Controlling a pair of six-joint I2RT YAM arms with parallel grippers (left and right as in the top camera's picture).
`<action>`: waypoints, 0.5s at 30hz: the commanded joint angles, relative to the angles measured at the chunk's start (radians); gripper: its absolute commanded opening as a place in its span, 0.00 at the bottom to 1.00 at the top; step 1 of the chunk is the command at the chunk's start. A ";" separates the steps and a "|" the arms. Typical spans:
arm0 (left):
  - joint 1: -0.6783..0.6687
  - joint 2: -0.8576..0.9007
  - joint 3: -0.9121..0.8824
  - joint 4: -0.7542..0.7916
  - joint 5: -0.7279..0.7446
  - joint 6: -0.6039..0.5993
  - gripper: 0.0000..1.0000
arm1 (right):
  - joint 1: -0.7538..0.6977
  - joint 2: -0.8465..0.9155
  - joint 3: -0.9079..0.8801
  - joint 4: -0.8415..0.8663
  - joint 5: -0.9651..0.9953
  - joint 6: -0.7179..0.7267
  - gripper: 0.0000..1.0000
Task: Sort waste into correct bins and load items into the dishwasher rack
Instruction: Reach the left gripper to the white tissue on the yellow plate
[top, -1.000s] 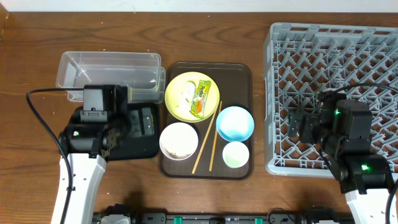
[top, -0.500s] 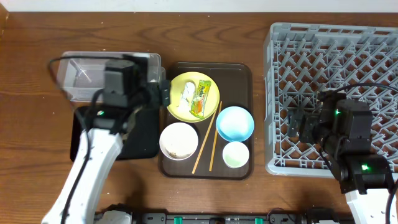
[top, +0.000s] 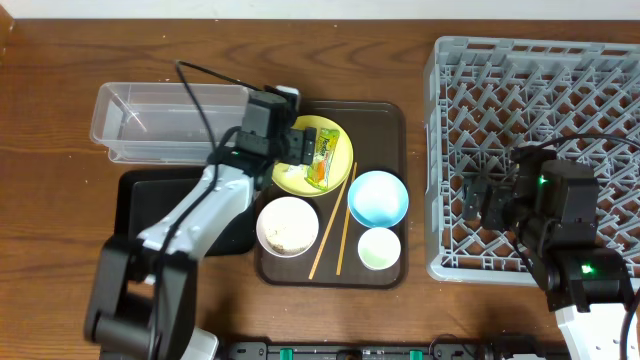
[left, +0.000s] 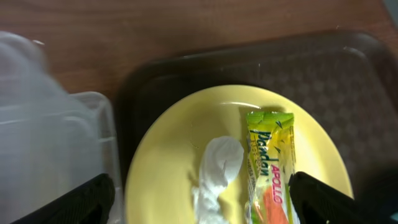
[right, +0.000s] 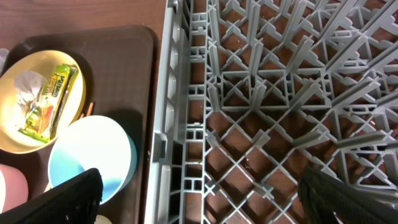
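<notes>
The green-and-yellow snack wrapper (left: 272, 168) lies flat on the round yellow plate (left: 168, 155), a narrow glossy packet with dark and red lettering on yellow-green and an orange patch toward one end. The crumpled white tissue (left: 217, 168) is just beside it. The plate sits at the back of the dark brown tray (left: 348, 81) on the worktop, the left gripper (top: 295, 150) hanging over it with jaws spread wide, while the right gripper (top: 478, 200) hovers at the grey dishwasher rack (top: 530, 90), jaws likewise apart and empty.

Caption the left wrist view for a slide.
Open left gripper poised above tissue and snack wrapper on the yellow plate.
</notes>
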 joint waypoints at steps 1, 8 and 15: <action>-0.016 0.061 0.023 0.030 -0.023 0.013 0.88 | -0.003 -0.002 0.021 -0.004 -0.007 0.008 0.99; -0.040 0.152 0.023 0.060 -0.022 -0.002 0.74 | -0.003 -0.002 0.021 -0.018 -0.007 0.008 0.99; -0.045 0.182 0.023 0.050 -0.023 -0.002 0.42 | -0.003 -0.002 0.021 -0.019 -0.007 0.008 0.99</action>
